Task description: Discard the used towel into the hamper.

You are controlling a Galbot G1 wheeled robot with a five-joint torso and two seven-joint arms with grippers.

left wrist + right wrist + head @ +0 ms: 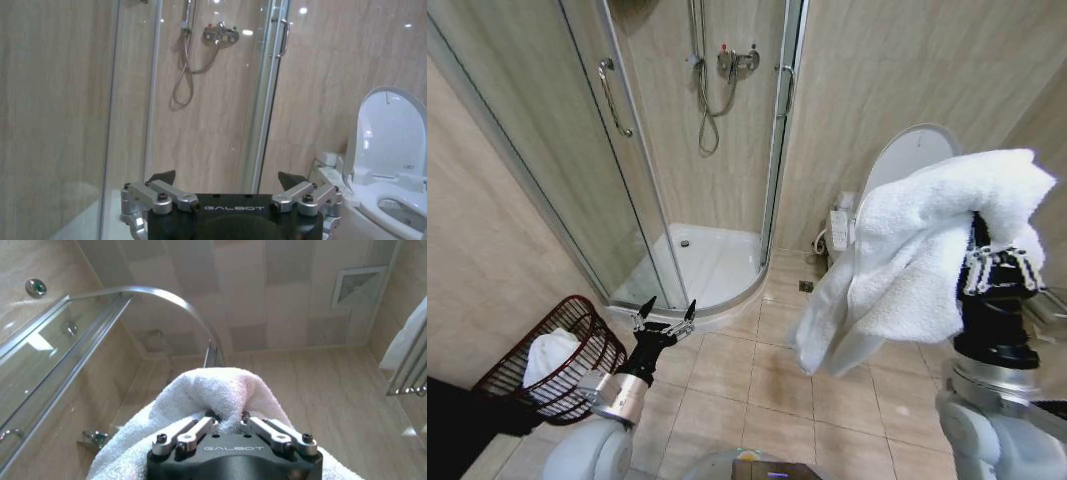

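Note:
A white towel [917, 255] hangs in thick folds from my right gripper [979, 232], held high at the right in front of the toilet. In the right wrist view the gripper [227, 417] is shut on a pinched fold of the towel [213, 390]. The hamper [577, 330], a dark reddish-brown openwork basket, stands on the floor at the lower left against the wall, with white cloth [549, 355] inside. My left gripper [665, 312] is low beside the hamper's right, open and empty; in the left wrist view [227, 179] it points at the shower.
A glass corner shower cabin [687, 150] with a white tray [707, 262] stands behind the hamper. A white toilet [907, 160] with raised lid is at the back wall, right of the shower. Beige tiled floor [747, 390] lies open between the arms.

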